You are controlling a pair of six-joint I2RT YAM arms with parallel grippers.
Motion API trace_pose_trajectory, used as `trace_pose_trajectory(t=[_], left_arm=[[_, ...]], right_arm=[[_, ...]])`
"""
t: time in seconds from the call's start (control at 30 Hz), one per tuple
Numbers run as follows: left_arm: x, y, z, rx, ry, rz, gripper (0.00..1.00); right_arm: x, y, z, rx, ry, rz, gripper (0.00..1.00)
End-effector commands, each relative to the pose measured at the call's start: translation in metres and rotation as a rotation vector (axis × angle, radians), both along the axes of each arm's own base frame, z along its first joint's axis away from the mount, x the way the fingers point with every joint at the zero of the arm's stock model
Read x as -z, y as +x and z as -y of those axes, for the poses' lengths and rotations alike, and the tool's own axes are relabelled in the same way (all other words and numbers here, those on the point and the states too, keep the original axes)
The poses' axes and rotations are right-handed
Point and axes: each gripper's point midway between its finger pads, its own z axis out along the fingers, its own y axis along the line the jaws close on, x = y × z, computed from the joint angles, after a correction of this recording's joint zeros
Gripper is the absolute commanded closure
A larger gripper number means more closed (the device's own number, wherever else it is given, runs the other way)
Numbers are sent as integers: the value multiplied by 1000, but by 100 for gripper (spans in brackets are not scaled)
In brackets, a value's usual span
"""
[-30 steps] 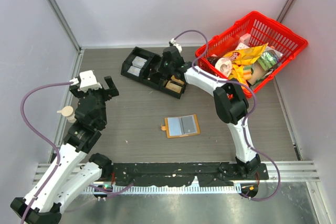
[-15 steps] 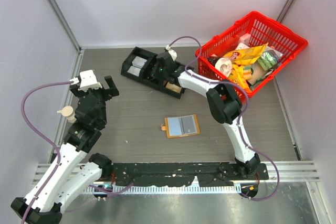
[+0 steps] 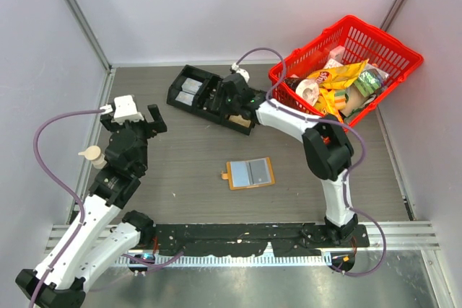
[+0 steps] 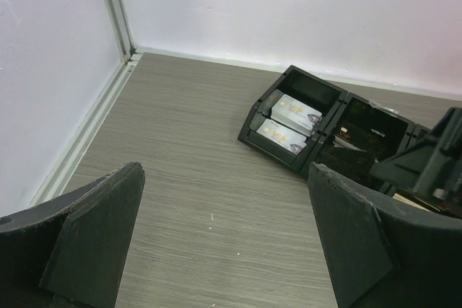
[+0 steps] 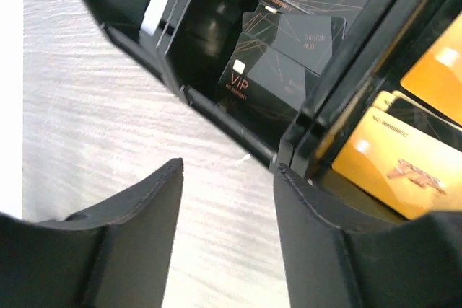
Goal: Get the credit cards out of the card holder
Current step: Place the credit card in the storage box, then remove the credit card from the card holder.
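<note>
A black compartment tray (image 3: 175, 93) of cards (image 5: 289, 41) lies far centre, a red basket (image 3: 386, 36) to its right; the card holder (image 3: 249, 173) lies open mid-table, untouched. The right gripper (image 5: 229, 167) reaches over the tray and the left gripper (image 4: 225, 171) hovers left, the left spread wide, the right about half open, both empty.

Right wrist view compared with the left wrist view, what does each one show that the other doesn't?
Only the right wrist: black VIP cards and gold cards, each in its own compartment. Only the left wrist: two silver cards face up in an end compartment, plus the back wall. Both: the black compartment tray on the grey table.
</note>
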Motion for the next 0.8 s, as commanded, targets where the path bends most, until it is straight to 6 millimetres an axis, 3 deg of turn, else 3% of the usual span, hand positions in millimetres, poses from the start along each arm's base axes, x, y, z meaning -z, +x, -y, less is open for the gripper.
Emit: trace_pose_trajectory(t=[0.0, 0.03, 0.07, 0.2, 0.3, 0.37, 0.4, 0.5, 0.63, 0.77], left_arm=[[-11, 3, 7, 38, -40, 26, 0], [-11, 4, 11, 51, -47, 23, 0], [-10, 5, 14, 64, -55, 20, 0], [-5, 10, 31, 135, -97, -24, 0], [5, 14, 58, 249, -129, -92, 0], [11, 16, 80, 325, -189, -150, 0], [17, 17, 92, 359, -213, -188, 1], [28, 12, 129, 460, -281, -277, 3], [53, -10, 187, 580, -303, -405, 8], [87, -33, 231, 643, -347, -510, 11]], right_arm=[[-65, -19, 25, -35, -26, 127, 38], [-79, -25, 30, -38, -17, 149, 36], [-82, -33, 38, -46, -31, 157, 33], [-81, -67, 69, -58, -70, 161, 30], [-72, -91, 92, -62, -107, 156, 30], [-47, -114, 115, -56, -155, 109, 30], [-54, -121, 120, -58, -141, 123, 30], [-32, -148, 139, -69, -162, 77, 30], [-3, -175, 154, -83, -174, 19, 34], [21, -190, 158, -94, -155, -30, 37]])
